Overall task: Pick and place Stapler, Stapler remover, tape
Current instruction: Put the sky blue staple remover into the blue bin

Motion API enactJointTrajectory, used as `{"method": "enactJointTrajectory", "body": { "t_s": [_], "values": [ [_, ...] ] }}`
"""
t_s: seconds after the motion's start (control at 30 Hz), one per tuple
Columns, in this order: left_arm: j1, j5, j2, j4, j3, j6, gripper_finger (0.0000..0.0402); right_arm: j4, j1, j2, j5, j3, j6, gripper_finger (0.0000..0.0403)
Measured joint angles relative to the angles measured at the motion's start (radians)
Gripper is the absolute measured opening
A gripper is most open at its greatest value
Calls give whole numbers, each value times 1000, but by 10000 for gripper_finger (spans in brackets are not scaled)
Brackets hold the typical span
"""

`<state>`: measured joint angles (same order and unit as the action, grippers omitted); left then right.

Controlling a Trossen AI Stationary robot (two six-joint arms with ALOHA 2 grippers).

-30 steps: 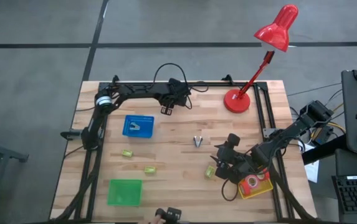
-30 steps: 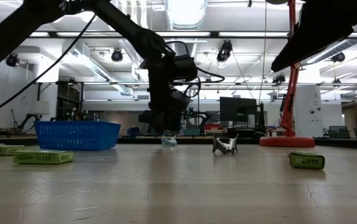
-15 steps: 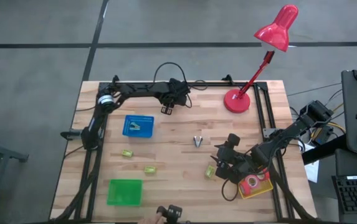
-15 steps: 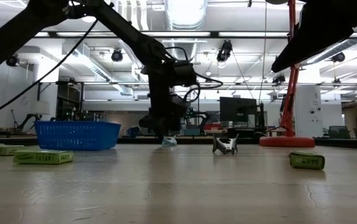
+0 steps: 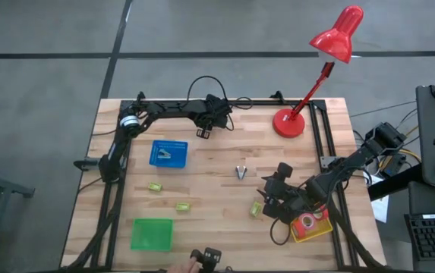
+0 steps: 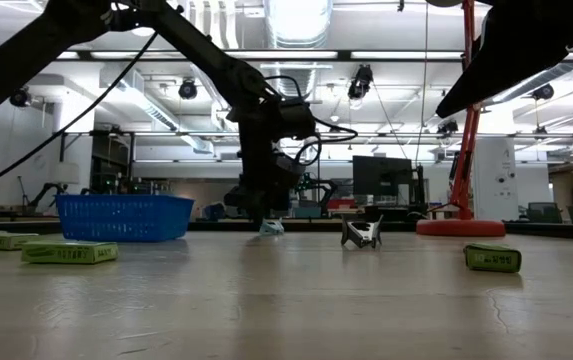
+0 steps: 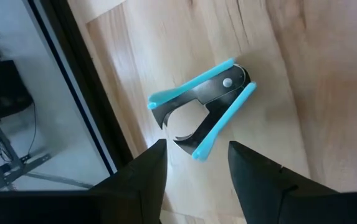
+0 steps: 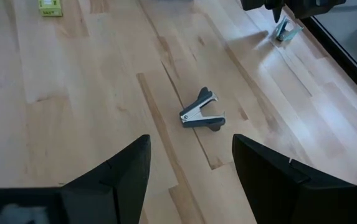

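Observation:
A cyan staple remover (image 7: 200,109) lies flat on the wood near the table's far edge, small in the low view (image 6: 271,227). My left gripper (image 7: 197,180) hangs just above it, open, with a finger on either side and touching nothing (image 5: 202,133). A dark grey staple remover (image 8: 202,111) lies mid-table (image 5: 241,171). My right gripper (image 8: 190,186) is open and hovers on the near right side of it (image 5: 278,189). A red tape roll (image 5: 306,223) lies in a yellow tray (image 5: 319,230) under the right arm.
A blue basket (image 5: 168,154) with a pale thing inside stands left of centre. A green box (image 5: 152,233) sits near left. Small yellow-green boxes (image 5: 154,186) (image 5: 181,205) (image 5: 256,209) lie about. The red lamp's base (image 5: 288,123) stands far right. A person's hand (image 5: 194,264) shows at the near edge.
My left gripper has shifted slightly over the cyan staple remover and stays open. The right arm and the objects have kept still.

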<state>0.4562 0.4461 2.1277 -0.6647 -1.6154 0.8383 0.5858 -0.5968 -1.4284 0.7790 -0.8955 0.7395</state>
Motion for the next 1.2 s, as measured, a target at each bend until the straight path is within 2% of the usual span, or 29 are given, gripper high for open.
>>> {"method": "enactJointTrajectory", "body": {
  "t_s": [0.23,0.53,0.7,0.87,1.13,1.2],
  "values": [
    [8,-49,0,-2,0,0,107,0,0,0,1,0,-10,219],
    [9,-39,0,-6,12,22,10,1,0,0,-1,0,-20,219],
    [8,-12,0,-16,15,5,7,1,0,0,-2,0,-33,219],
    [-10,68,0,-136,-21,-31,4,1,0,0,-2,0,-39,219],
    [-67,62,-57,-410,-125,-216,2,1,0,0,-2,0,-44,219],
    [-87,23,-100,-467,-132,-282,2,0,0,0,-2,0,-44,219]
  ]
}}
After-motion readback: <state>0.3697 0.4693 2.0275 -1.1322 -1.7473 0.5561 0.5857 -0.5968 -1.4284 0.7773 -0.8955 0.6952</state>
